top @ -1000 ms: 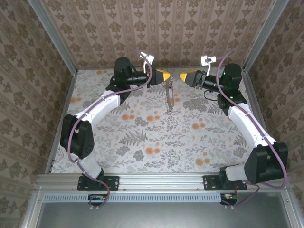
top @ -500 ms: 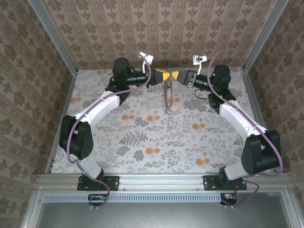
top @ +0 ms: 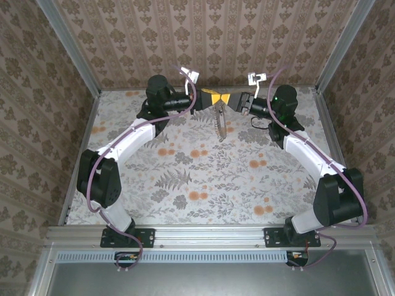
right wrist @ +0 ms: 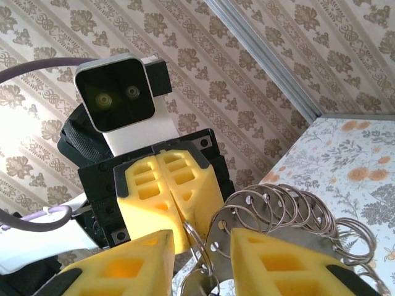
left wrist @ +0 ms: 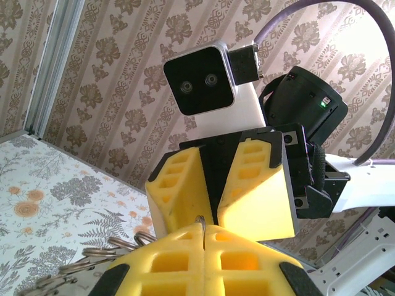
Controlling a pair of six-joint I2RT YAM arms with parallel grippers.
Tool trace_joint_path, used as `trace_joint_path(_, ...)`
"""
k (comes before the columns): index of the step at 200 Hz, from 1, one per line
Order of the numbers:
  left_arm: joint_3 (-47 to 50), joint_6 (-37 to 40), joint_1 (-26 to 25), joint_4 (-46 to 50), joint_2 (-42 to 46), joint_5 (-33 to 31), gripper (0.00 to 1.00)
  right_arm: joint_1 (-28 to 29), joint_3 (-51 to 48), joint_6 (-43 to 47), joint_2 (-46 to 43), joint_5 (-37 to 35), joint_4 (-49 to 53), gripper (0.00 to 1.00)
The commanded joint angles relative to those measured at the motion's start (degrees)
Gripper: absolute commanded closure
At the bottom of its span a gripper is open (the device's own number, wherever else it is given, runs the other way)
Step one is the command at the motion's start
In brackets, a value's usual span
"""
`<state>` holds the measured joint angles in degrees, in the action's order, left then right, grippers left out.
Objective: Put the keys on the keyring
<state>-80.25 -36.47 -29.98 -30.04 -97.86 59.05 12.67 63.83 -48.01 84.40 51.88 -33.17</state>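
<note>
Keyring pinched in left tool; right tool straddles it beside coiled rings.

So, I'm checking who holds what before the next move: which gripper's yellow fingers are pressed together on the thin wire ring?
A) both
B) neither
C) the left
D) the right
C: the left gripper has its fingers shut, with the wire ring pinched at their tips, while the right gripper has its fingers apart.

The left gripper and the right gripper meet tip to tip over the far middle of the table. The keyring hangs down under them.
</note>
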Motion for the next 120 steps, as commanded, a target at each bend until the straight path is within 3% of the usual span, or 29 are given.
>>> trace_joint_path(1,0.18,-0.97,-0.08,-2.81,2.33,-0.23,1.00,0.34,-1.27,-0.02,-0.37,1.65,-2.29,0.71)
trace_joint_path(52,0.18,-1.14,-0.25,-2.83,2.25,-0.07,1.00,0.37,-1.32,-0.50,-0.64,1.35,-3.04,0.85)
trace_joint_path(120,1.22,-1.06,-0.54,-2.92,2.26,0.19,1.00,0.37,0.91,-2.21,0.41,1.12,-4.62,0.85)
